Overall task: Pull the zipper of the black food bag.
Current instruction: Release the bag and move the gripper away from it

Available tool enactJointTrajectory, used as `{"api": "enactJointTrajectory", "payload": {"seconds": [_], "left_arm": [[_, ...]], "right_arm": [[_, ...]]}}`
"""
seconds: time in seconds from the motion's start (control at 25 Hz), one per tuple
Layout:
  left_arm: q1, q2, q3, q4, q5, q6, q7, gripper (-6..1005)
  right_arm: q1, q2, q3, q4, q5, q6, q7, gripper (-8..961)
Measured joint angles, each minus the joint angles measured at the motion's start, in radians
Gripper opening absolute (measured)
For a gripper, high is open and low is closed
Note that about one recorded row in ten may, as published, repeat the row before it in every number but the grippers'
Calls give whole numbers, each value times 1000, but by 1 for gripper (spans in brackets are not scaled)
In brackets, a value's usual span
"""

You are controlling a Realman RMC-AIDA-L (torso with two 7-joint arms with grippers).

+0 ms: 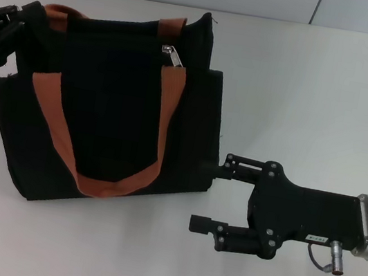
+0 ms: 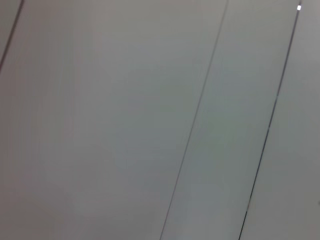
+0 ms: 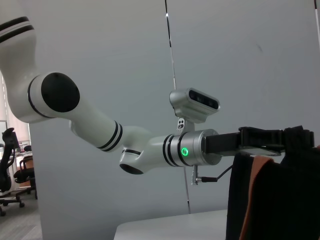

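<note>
The left gripper (image 1: 21, 23) clamps its fingers on the boxy black fabric food bag's (image 1: 109, 126) top corner; the right gripper's (image 1: 208, 196) fingers stand spread beside the bag's side, well short of the small silver zipper tab (image 1: 172, 56).

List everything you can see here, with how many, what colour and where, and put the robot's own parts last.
black food bag: one, black, on the table left of centre.
handle straps: two, brown-orange, across the bag's front and top.
zipper: one, silver, at the bag's top edge near its right end.
table: one, white, under everything.
left gripper: one, black, at the bag's upper left corner.
right gripper: one, black, open, beside the bag's lower right corner.
</note>
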Motion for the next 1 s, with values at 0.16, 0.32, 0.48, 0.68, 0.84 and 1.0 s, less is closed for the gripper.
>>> {"api": "enactJointTrajectory", "payload": {"seconds": [0.16,0.32,0.48,0.68,0.84,1.0], "left_arm": [[6,24,5,2,16,12,-18,36],[19,54,11,29,42,34,-53,299],[56,96,-4,116,84,113,-133,434],[70,97,-100,120,60,255,-118,671],[71,77,-127,121,58,293,-83,725],[79,64,-112,115,57,318,-47,778]], "right_arm": [[3,0,0,1,0,6,-2,726],[10,1,-5,2,-1,24,-3,726],[17,1,-8,7,-1,48,-3,725],[23,2,-16,9,-1,55,-4,725],[28,2,-19,13,-1,66,-4,725],[29,2,-22,13,-1,70,-4,725]]}}
